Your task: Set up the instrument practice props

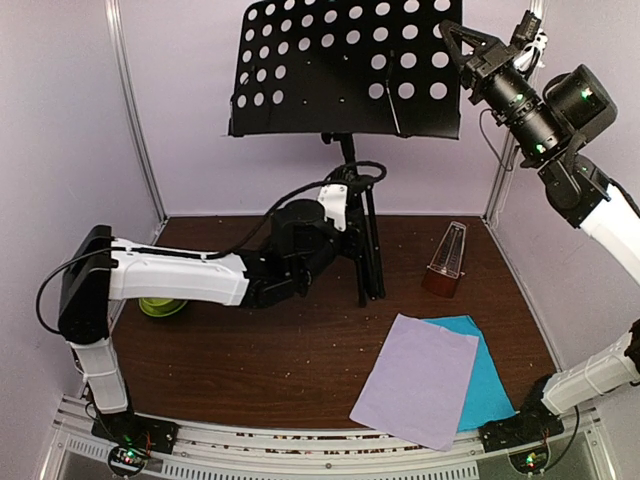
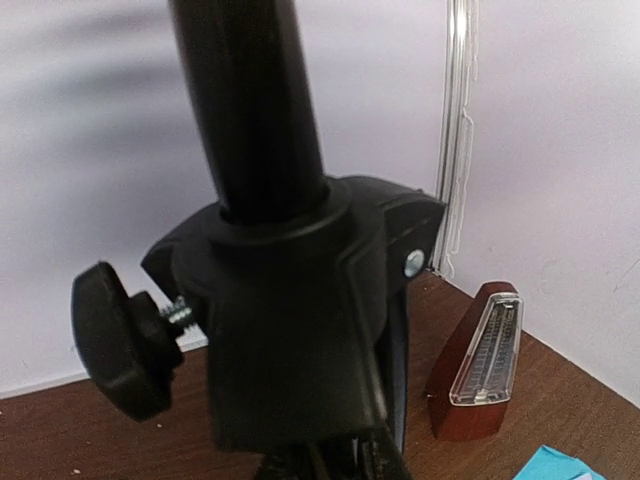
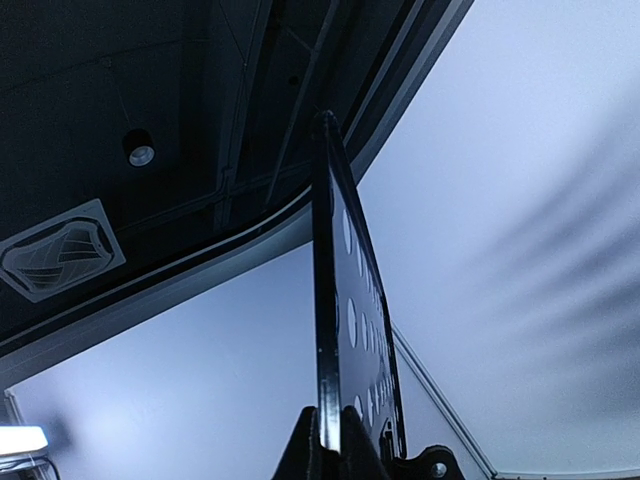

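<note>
The black music stand (image 1: 340, 65) stands at the back of the table, its perforated desk high up. My right gripper (image 1: 455, 45) is shut on the desk's right edge; the right wrist view shows the desk edge (image 3: 335, 300) pinched between the fingertips (image 3: 312, 450). My left gripper (image 1: 350, 205) is closed around the stand's post just under the black collar (image 2: 290, 300), the fingers dark and mostly hidden. The reddish-brown metronome (image 1: 447, 260) stands upright right of the stand's folded legs. A pale lilac sheet (image 1: 415, 380) lies partly over a cyan sheet (image 1: 490, 385) at the front right.
A lime-green bowl (image 1: 160, 306) sits behind my left forearm at the left. A clamp knob (image 2: 115, 340) sticks out of the collar. Lilac walls with metal corner posts (image 1: 140, 120) close in the table.
</note>
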### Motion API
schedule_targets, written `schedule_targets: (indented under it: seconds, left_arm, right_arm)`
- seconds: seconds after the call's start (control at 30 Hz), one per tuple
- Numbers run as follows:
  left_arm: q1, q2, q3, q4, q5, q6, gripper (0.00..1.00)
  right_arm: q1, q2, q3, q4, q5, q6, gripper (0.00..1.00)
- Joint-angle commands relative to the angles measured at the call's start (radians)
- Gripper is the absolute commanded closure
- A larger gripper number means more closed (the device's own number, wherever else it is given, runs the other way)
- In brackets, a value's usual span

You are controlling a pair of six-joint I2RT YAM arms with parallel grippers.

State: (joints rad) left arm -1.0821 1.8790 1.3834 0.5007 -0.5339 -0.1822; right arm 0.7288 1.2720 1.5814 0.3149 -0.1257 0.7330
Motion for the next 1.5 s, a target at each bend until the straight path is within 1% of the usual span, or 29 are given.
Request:
schedule_targets:
  seconds: [0.0,0.07,0.13,0.33,0.47,0.6,0.67,0.9,1.0,1.17,1.3,1.47]
  left_arm:
    - [0.058,-0.179,-0.044,0.063,0.071,0.209,1.0]
    - [0.085,-0.225,-0.068,0.01,0.134,0.189,1.0]
    - [0.092,-0.262,-0.101,-0.012,0.156,0.194,1.0]
    - [0.094,-0.343,-0.242,-0.004,0.148,0.213,1.0]
    - [0.094,-0.367,-0.336,0.049,0.146,0.209,1.0]
    - [0.094,-0.365,-0.379,0.049,0.163,0.21,1.0]
    - [0.095,-0.367,-0.395,0.053,0.168,0.21,1.0]
    - [0.093,-0.374,-0.408,0.037,0.202,0.234,1.0]
    - [0.089,-0.37,-0.403,0.025,0.222,0.235,1.0]
    - [0.087,-0.375,-0.429,0.044,0.203,0.204,1.0]
    - [0.093,-0.38,-0.436,0.04,0.205,0.174,1.0]
    - [0.097,-0.377,-0.43,0.02,0.228,0.156,1.0]
  right_arm:
    - [0.008,-0.023,0.077,0.156,-0.01,0.096,1.0]
    - [0.008,-0.013,0.074,0.16,-0.014,0.111,1.0]
    - [0.008,-0.006,0.065,0.174,-0.021,0.125,1.0]
    - [0.01,0.003,0.002,0.23,-0.049,0.164,1.0]
    - [0.016,-0.007,-0.053,0.242,-0.063,0.171,1.0]
    - [0.024,-0.025,-0.097,0.224,-0.086,0.156,1.0]
    - [0.024,-0.04,-0.125,0.218,-0.092,0.152,0.98]
    - [0.025,-0.107,-0.202,0.175,-0.086,0.112,0.75]
    - [0.024,-0.13,-0.228,0.163,-0.074,0.095,0.62]
    - [0.023,-0.168,-0.265,0.122,-0.062,0.066,0.49]
    - [0.017,-0.191,-0.274,0.082,-0.062,0.044,0.4]
    - [0.003,-0.223,-0.281,0.037,-0.066,0.017,0.22]
